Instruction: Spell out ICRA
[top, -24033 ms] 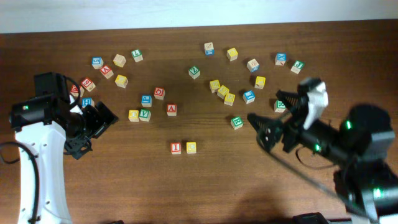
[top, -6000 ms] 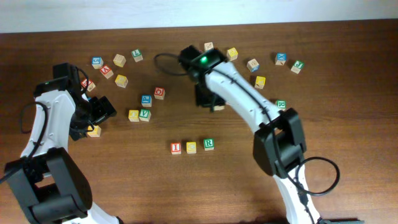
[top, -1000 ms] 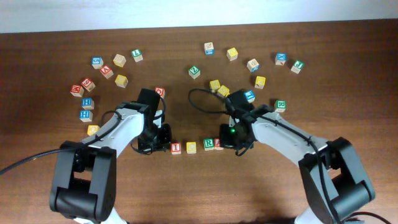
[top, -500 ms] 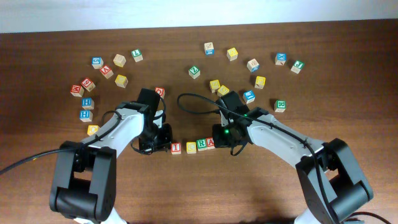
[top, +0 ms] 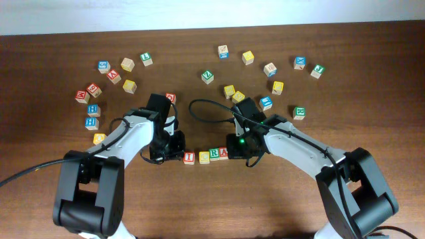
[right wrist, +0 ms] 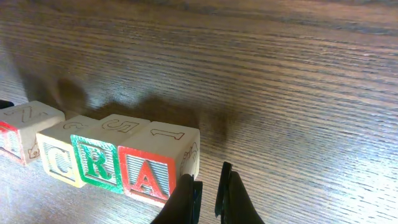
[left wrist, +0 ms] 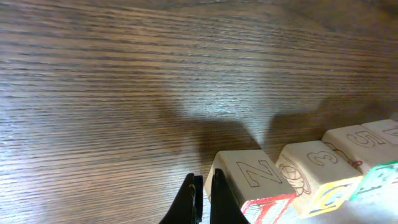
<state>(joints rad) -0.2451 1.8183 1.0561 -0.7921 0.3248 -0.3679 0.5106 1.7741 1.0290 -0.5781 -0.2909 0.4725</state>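
Four letter cubes stand in a row on the table: red I, yellow C, green R and red A. In the right wrist view they read I, C, R, A. My left gripper is shut and empty, its tip against the outer side of the I cube. My right gripper is shut and empty, its tip at the outer side of the A cube.
Loose letter cubes are scattered behind the row: a cluster at the far left with a blue H and a yellow cube, and others at the back right such as a blue one and a green one.
My right gripper slid left, pushing the R and A cubes up against the C so the gap between the R and the C closed. The left gripper stayed by the I.
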